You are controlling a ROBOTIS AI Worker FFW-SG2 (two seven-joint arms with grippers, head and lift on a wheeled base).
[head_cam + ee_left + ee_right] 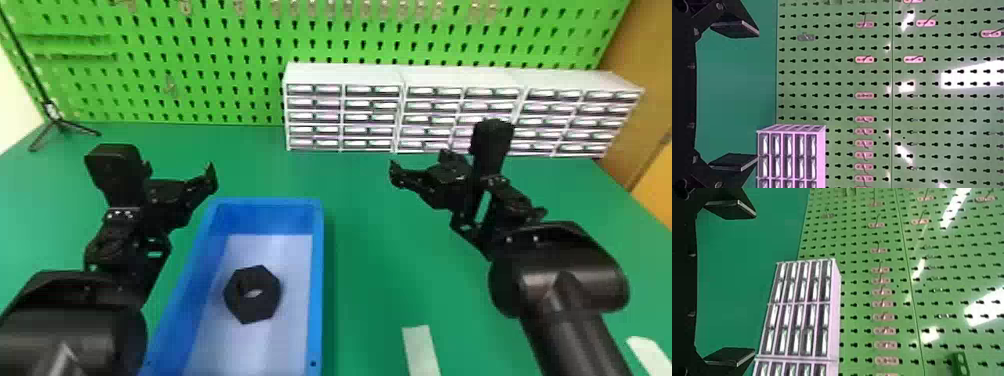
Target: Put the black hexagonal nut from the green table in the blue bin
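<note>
"Black hexagonal nut [254,309]: where are we seeing it?"

"We're seeing it lying inside the blue rectangular plastic bin [319,280], on the pale bottom. Its six-sided outline and centre hole are showing, and it's sitting apart from the bin's right wall."

"And what are we holding?"

"Nothing in either hand. We're keeping the black left end effector [175,187] released near the bin's far left corner, with its flat fingers standing well apart and nothing between them. We're keeping the black right end effector [462,182] released too, its fingers just as widely parted, to the right of the bin and above the green bench [370,240]."

"What else are we looking at?"

"We're looking at white cabinets of small drawers [345,75] standing along the back of the bench, and a bright green pegboard [200,60] rising behind them. We're also spotting a thin black tripod stand [60,122] at the far left, and a flat white strip [422,350] lying to the right of the bin, nearer us."
</note>
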